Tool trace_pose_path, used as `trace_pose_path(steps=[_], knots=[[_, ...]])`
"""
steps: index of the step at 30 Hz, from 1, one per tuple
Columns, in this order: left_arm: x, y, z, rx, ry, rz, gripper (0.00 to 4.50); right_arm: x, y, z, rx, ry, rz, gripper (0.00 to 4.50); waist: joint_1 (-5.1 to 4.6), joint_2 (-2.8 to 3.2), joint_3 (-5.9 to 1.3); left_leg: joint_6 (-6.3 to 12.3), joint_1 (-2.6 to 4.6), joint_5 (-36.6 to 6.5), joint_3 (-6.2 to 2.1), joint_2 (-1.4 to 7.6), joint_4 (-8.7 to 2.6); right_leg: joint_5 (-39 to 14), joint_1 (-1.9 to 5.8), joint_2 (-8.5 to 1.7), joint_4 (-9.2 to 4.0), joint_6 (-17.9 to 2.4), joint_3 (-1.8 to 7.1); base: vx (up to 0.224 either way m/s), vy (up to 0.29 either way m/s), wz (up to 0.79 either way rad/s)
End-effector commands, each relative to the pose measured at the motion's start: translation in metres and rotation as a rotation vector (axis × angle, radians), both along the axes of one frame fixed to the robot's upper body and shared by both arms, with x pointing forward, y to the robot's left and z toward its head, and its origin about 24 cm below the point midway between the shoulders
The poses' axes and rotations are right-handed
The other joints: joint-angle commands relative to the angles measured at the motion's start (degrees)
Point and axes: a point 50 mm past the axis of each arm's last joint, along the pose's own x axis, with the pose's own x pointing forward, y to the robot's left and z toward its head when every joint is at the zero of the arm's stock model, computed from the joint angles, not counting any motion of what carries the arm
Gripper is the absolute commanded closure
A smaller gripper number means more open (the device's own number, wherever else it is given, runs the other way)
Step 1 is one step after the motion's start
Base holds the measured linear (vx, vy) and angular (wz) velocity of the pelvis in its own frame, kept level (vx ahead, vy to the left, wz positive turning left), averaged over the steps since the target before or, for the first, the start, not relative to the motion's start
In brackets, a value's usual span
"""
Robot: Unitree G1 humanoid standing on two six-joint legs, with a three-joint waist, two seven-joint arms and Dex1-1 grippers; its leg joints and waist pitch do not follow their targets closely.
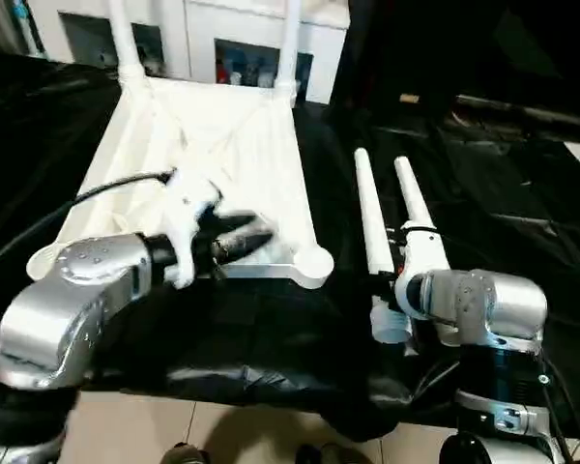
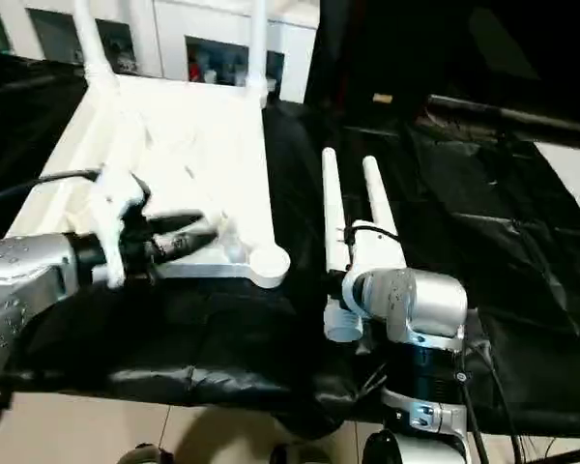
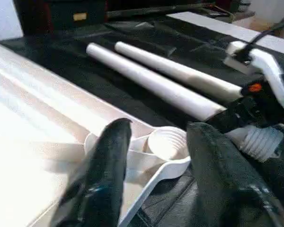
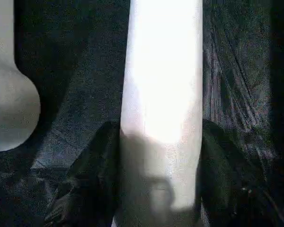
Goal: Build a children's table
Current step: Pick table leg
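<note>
The children's table top (image 1: 222, 145) lies upside down on black cloth, ribbed side up. Two legs (image 1: 290, 39) stand upright in its far corner sockets. Two more legs lie side by side to its right. My right gripper (image 4: 161, 127) is shut on the leg nearer the top (image 1: 370, 227), close to its threaded end (image 3: 260, 142). The other loose leg (image 1: 411, 198) lies just beyond it. My left gripper (image 1: 256, 237) hovers over the top's near right edge, open, its fingers (image 3: 109, 175) pointing at the empty near right corner socket (image 3: 165, 142).
Black cloth (image 1: 483, 174) covers the whole work surface and hangs over its front edge. White cabinets (image 1: 222, 29) stand behind the table top. Tiled floor (image 1: 222, 425) shows below the front edge.
</note>
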Motion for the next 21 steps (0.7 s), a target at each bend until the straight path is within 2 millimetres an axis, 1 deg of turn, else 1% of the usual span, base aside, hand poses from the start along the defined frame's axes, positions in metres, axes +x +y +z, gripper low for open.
trace_pose_path(steps=[1,2,3,4,5,6,7,8,9,10,11,12,13,14,15,16,17,18,19,20,21], knots=[[0.004,-0.004,0.001,-0.005,0.002,-0.031,2.05,0.005,-0.004,0.009,0.003,-0.086,-0.009,2.63,0.14,2.31,-4.27,-5.74,1.13,-20.09,-0.5,-0.63,-4.06,-26.54,2.1,-2.14,-5.43,-1.11,1.16,0.0,0.0,0.0],[0.007,-0.004,0.001,0.0,-0.002,-0.021,1.93,0.008,-0.003,0.014,0.005,-0.136,-0.003,2.63,0.15,2.36,-4.37,-5.7,1.19,-20.07,-0.59,-0.6,-4.07,-25.76,2.03,-2.13,-5.43,-1.34,1.16,0.0,0.0,0.0],[0.011,-0.005,0.0,0.006,0.003,-0.006,1.87,0.011,-0.004,0.023,0.003,-0.216,0.004,2.63,0.11,2.27,-4.3,-5.45,1.18,-20.38,-0.65,-0.67,-4.05,-24.79,1.96,-2.04,-5.41,-1.77,1.13,0.0,0.0,0.0],[0.011,-0.005,0.0,0.006,0.003,-0.006,1.84,0.011,-0.004,0.023,0.003,-0.216,0.004,2.63,0.07,2.06,-4.15,-5.27,1.12,-20.58,-0.59,-0.68,-4.08,-24.86,1.91,-2.02,-5.48,-1.8,1.13,0.0,0.0,0.0],[0.013,-0.005,-0.001,0.011,0.004,0.002,1.74,0.014,-0.004,0.029,0.024,-0.273,0.001,2.63,0.1,2.0,-4.21,-4.85,1.05,-20.34,-0.6,-0.67,-4.02,-25.24,2.07,-2.14,-5.34,-2.03,1.16,0.0,0.0,0.0],[0.016,-0.006,-0.002,0.004,0.017,0.018,1.59,0.016,-0.004,0.036,0.051,-0.345,0.004,2.64,0.09,1.87,-4.23,-4.7,1.1,-19.96,-0.57,-0.64,-3.99,-25.08,2.06,-2.16,-5.33,-2.13,1.19,0.0,0.0,0.0],[0.019,-0.008,-0.001,-0.012,0.0,0.028,1.48,0.017,-0.004,0.043,0.057,-0.397,0.009,2.64,0.04,1.91,-4.19,-4.58,0.96,-19.74,-0.58,-0.54,-4.01,-24.62,2.1,-2.21,-5.2,-2.45,1.21,0.0,0.0,0.0],[0.02,-0.011,0.001,-0.052,0.002,0.03,1.48,0.018,-0.005,0.048,0.059,-0.439,0.016,2.64,0.02,1.94,-4.16,-4.47,0.96,-19.67,-0.5,-0.55,-3.98,-24.41,2.08,-2.16,-5.27,-2.64,1.21,0.0,0.0,0.0],[0.022,-0.012,0.002,-0.068,0.0,0.044,1.44,0.018,-0.005,0.053,0.056,-0.475,0.026,2.64,0.08,2.05,-4.19,-4.24,0.85,-18.64,-0.48,-0.52,-3.97,-22.3,2.24,-2.12,-5.09,-3.29,1.29,0.0,0.0,0.0],[0.024,-0.015,0.004,-0.066,-0.033,0.064,1.44,0.018,-0.004,0.057,0.058,-0.513,0.039,2.64,0.18,2.19,-4.25,-4.18,0.76,-18.3,-0.54,-0.46,-4.02,-21.47,2.4,-2.15,-4.97,-3.52,1.27,0.0,0.0,0.0],[0.025,-0.017,0.006,-0.068,-0.066,0.086,1.31,0.018,-0.002,0.062,0.057,-0.549,0.055,2.64,0.18,2.19,-4.25,-4.18,0.76,-18.3,-0.54,-0.46,-4.02,-21.47,2.4,-2.15,-4.97,-3.52,1.27,0.0,0.0,0.0],[0.029,-0.02,0.008,-0.071,-0.09,0.12,1.16,0.018,-0.001,0.068,0.054,-0.613,0.075,2.64,0.15,2.74,-4.28,-4.07,0.67,-17.33,-0.52,-0.48,-3.99,-18.54,2.54,-2.05,-4.73,-4.1,1.34,0.0,0.0,0.0],[0.031,-0.022,0.009,-0.075,-0.101,0.138,1.05,0.018,0.0,0.071,0.051,-0.649,0.087,2.64,0.03,2.3,-4.38,-3.74,0.6,-16.91,-0.42,-0.45,-3.87,-17.41,2.68,-1.99,-4.77,-4.34,1.33,0.0,0.0,0.0],[0.031,-0.022,0.009,-0.076,-0.103,0.141,1.01,0.018,0.001,0.072,0.051,-0.655,0.089,2.64,0.07,2.23,-4.43,-3.54,0.49,-16.43,-0.39,-0.49,-3.85,-17.05,2.83,-2.02,-4.71,-4.51,1.35,0.0,0.0,0.0],[0.037,-0.024,0.011,-0.087,-0.121,0.195,0.92,0.017,0.003,0.076,0.047,-0.711,0.116,2.64,0.15,3.02,-4.3,-3.67,0.51,-16.36,-0.46,-0.52,-3.86,-16.69,2.75,-2.05,-4.55,-4.82,1.39,0.0,0.0,0.0],[0.046,-0.027,0.013,-0.125,-0.084,0.259,0.78,0.014,0.007,0.082,0.036,-0.8,0.169,2.64,0.07,2.44,-4.34,-2.97,0.49,-16.6,-0.32,-0.59,-3.74,-17.31,2.88,-1.96,-4.88,-4.79,1.35,0.0,0.0,0.0],[0.048,-0.028,0.013,-0.16,-0.032,0.251,0.78,0.013,0.008,0.083,0.032,-0.821,0.186,2.64,0.13,2.82,-4.27,-3.08,0.41,-16.24,-0.28,-0.61,-3.67,-17.16,2.9,-2.04,-4.79,-4.88,1.41,0.0,0.0,0.0],[0.052,-0.033,0.013,-0.238,0.085,0.214,0.65,0.01,0.011,0.085,0.022,-0.859,0.22,2.64,0.3,3.0,-4.36,-3.07,0.78,-16.18,0.09,-0.84,-3.24,-16.93,2.55,-1.94,-4.91,-5.44,1.47,0.0,0.0,0.0],[0.052,-0.038,0.02,-0.36,0.113,0.17,0.65,0.008,0.013,0.087,0.0,-0.895,0.242,2.64,0.3,2.89,-4.31,-2.76,0.31,-15.3,-0.13,-1.05,-3.31,-16.53,3.01,-2.0,-4.82,-6.52,1.34,0.0,0.0,0.0],[0.052,-0.041,0.025,-0.44,0.116,0.144,0.56,0.007,0.014,0.087,-0.014,-0.918,0.253,2.64,0.37,2.85,-4.35,-2.69,0.01,-14.72,-0.3,-0.97,-3.44,-16.07,3.29,-2.03,-4.72,-6.85,1.26,0.0,0.0,0.0],[0.049,-0.047,0.032,-0.551,0.154,0.082,0.43,0.005,0.017,0.088,-0.043,-0.958,0.287,2.64,0.24,2.79,-4.35,-2.33,-0.11,-13.72,-0.2,-0.84,-3.37,-13.68,3.3,-1.95,-4.58,-8.11,1.26,0.0,0.0,0.0]])
